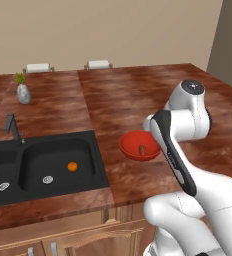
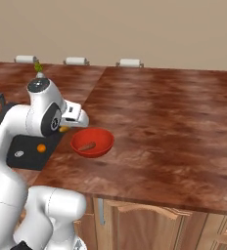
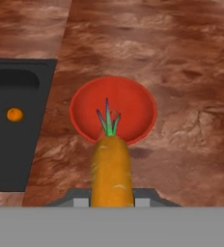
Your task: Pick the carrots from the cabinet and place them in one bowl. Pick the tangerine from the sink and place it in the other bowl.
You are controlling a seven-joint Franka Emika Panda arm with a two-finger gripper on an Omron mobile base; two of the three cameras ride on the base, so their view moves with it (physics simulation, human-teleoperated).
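My gripper (image 3: 112,200) is shut on an orange carrot (image 3: 111,166) whose green top points at the red bowl (image 3: 85,103) on the counter ahead. In the right base view the hand hangs just left of that bowl (image 2: 103,139), with a bit of the held carrot (image 2: 63,129) showing below it. A darker reddish carrot (image 1: 142,149) lies inside the bowl (image 1: 130,145). The tangerine (image 1: 72,166) rests in the right basin of the black sink (image 1: 88,145). The cabinet and the other bowl are out of view.
A thin dark faucet (image 1: 12,127) stands behind the sink, and a small grey vase with a plant (image 1: 23,92) sits further back. The brown counter (image 2: 174,127) stretches wide to the right of the bowl. Wooden base doors (image 2: 145,224) run below its front edge.
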